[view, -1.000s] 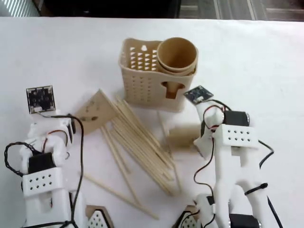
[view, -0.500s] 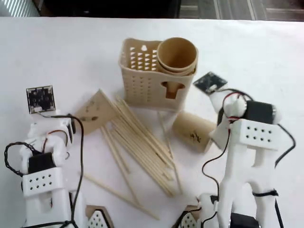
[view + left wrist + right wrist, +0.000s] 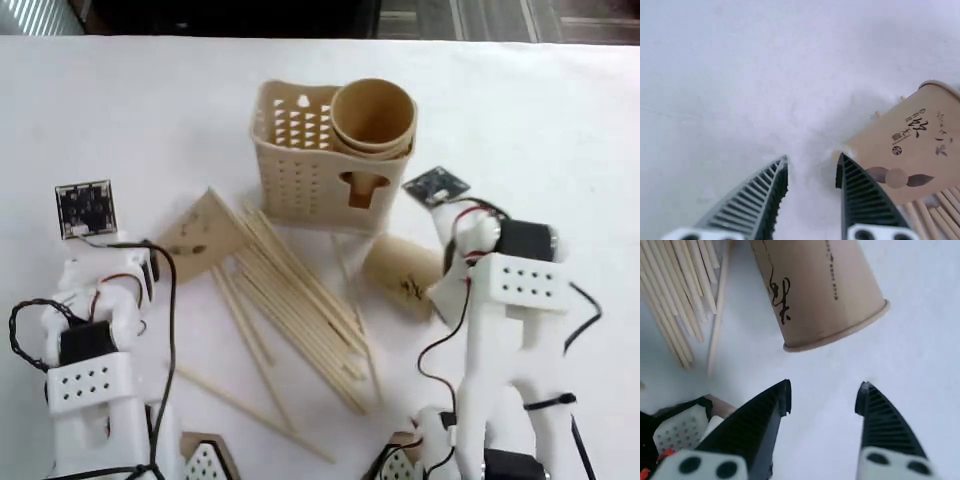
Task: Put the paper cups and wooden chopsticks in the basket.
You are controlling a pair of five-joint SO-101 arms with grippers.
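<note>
jaws: right gripper wide apart, empty; left gripper narrower gap, empty.
cup on its side: just ahead of the right jaws, rim toward them, not touching.
second cup on its side: just beside the left jaws; contact unclear.
chopsticks: loose pile between the two grippers, beside the lying cup.
basket: beyond the right jaws, past the cup; stacked cups inside.
risk: cup is round and loose; an off-centre close likely rolls it into the sticks or crushes its thin wall.

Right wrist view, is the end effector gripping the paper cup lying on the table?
No, the right end effector is open, and the paper cup lies on its side clear of it.
</note>
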